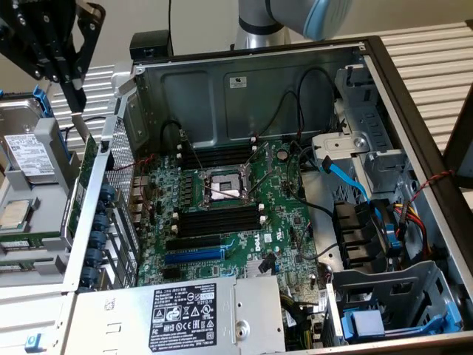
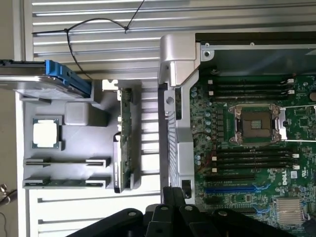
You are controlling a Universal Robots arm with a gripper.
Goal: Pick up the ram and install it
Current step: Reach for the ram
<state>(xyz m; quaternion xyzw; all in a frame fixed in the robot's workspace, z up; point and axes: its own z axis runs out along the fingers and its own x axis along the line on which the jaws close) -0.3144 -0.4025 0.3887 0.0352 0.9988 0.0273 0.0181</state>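
Right now hovering near case wall [image 2: 170,98] w/ jaws together & empty, expansion card standing on edge in grey holder [image 2: 74,143] just beside that wall; risks jabbing card's top edge or snagging wall if lowered w/o opening, prob. tipping card.

End effector [image 2: 173,191] is cropped by the wrist view's edge, so its body is not seen whole. Arm [image 1: 295,16] is cut off at the exterior view's upper edge. The ram [image 2: 126,116] is seen edge-on; label and chips cannot be made out, and part is hidden in the grey holder [image 2: 74,148]. Power supply label [image 1: 183,314] print cannot be read. Case [image 1: 414,103] is cropped at the exterior view's right.
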